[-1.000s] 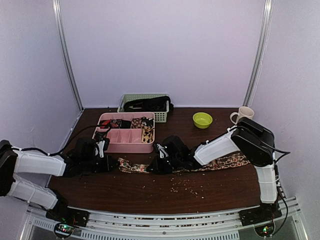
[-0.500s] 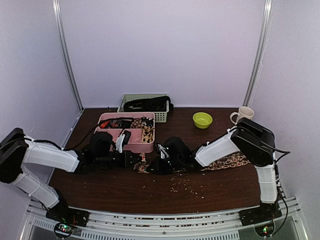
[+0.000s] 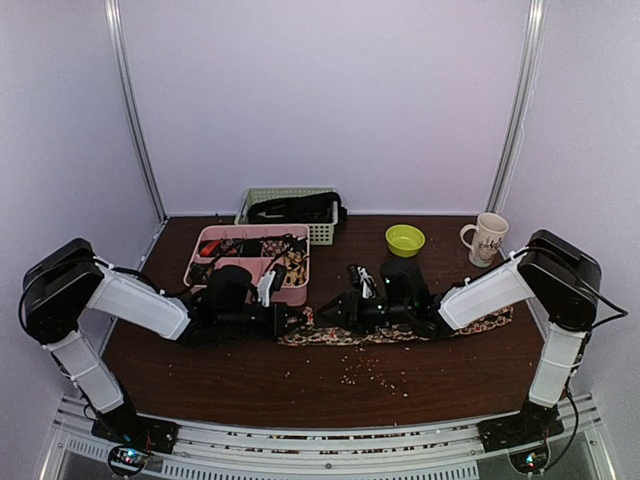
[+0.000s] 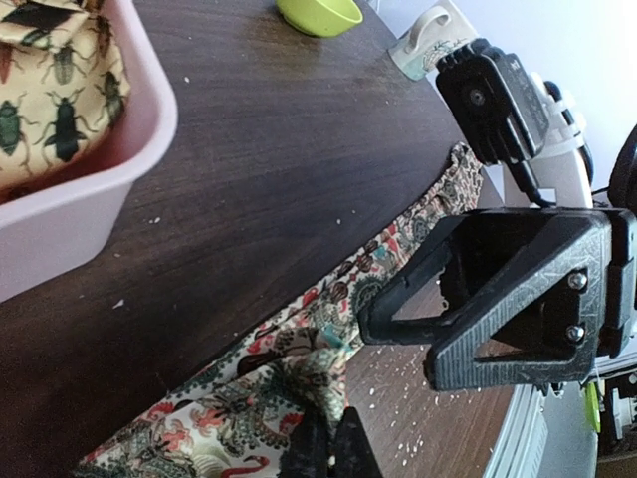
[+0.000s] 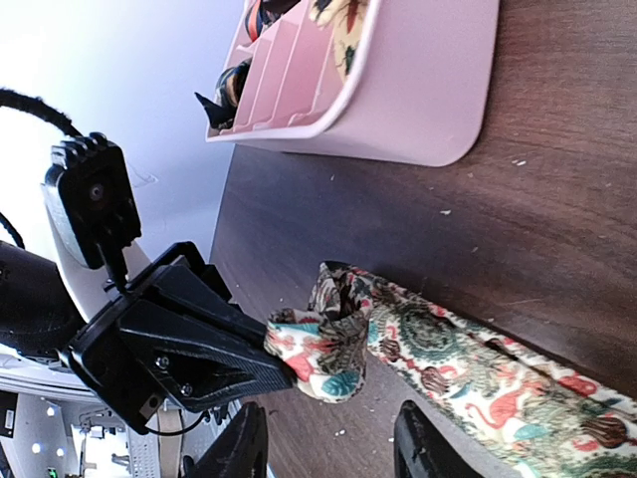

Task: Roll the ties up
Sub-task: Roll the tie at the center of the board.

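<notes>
A tie (image 3: 400, 332) with a tan, red and teal floral print lies along the table, running right from the middle. My left gripper (image 3: 292, 322) is shut on its left end, which is folded up and over into a small loop (image 5: 343, 334). In the left wrist view its fingertips (image 4: 330, 448) pinch the bunched fabric (image 4: 299, 383). My right gripper (image 3: 342, 310) is open and empty, just right of that loop. Its fingers (image 5: 239, 448) hover above the tie (image 5: 478, 368) without touching it. It also shows in the left wrist view (image 4: 498, 299).
A pink divided tray (image 3: 250, 290) behind the left gripper holds rolled fabric, some with a beetle print (image 4: 50, 90). A green basket (image 3: 290, 192) with dark items stands at the back. A green bowl (image 3: 405, 240) and a mug (image 3: 487, 238) are back right. Crumbs (image 3: 370, 375) lie in front.
My left gripper has moved right with the tie's left end, folding it over. My right gripper has drawn back to the right, and the tie has shifted right.
</notes>
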